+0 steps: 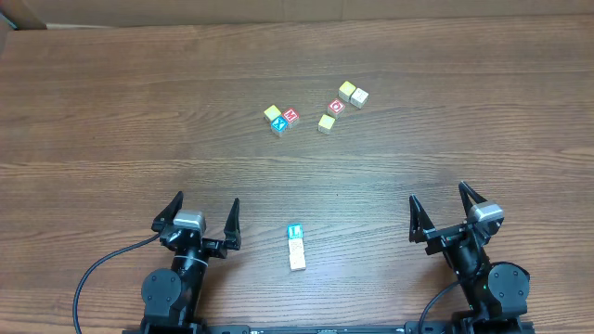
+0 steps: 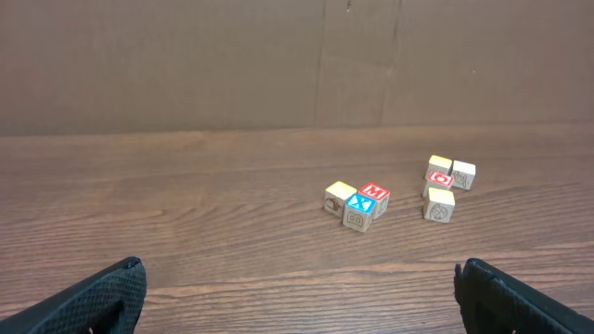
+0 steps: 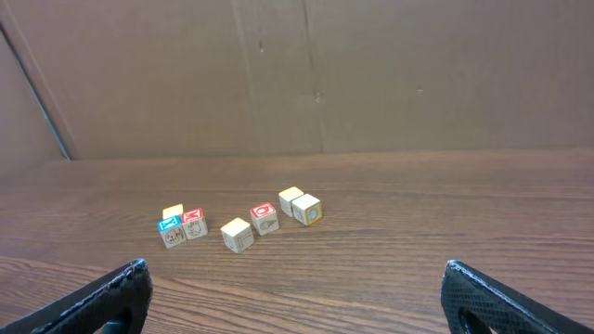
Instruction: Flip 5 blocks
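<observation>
- Two bunches of blocks (image 1: 327, 122) sit far out on the brown worktop (image 1: 111, 111), and one short row lies close to us
- Our left end effector (image 1: 206, 199) has its fingers (image 1: 232, 223) spread wide, and nothing is between them
- Our right end effector (image 1: 438, 192) is spread wide too, and it holds nothing
- Both are by the near edge of the worktop, well apart from the far blocks
- We see three blocks touching in the left bunch: a yellow block (image 1: 272, 112), a red M block (image 1: 290, 116) and a blue X block (image 1: 279, 124)
- We see four in the right bunch: a red O block (image 1: 337, 106), two pale ones touching each other just past it, and one more a little nearer to us
- The short row lies between our two end effectors, nearer the left one, with a blue L block (image 1: 295, 231) at its far end and pale blocks touching behind it
- From each wrist we see both far bunches out in front, between our dark fingertips (image 2: 102, 301)
</observation>
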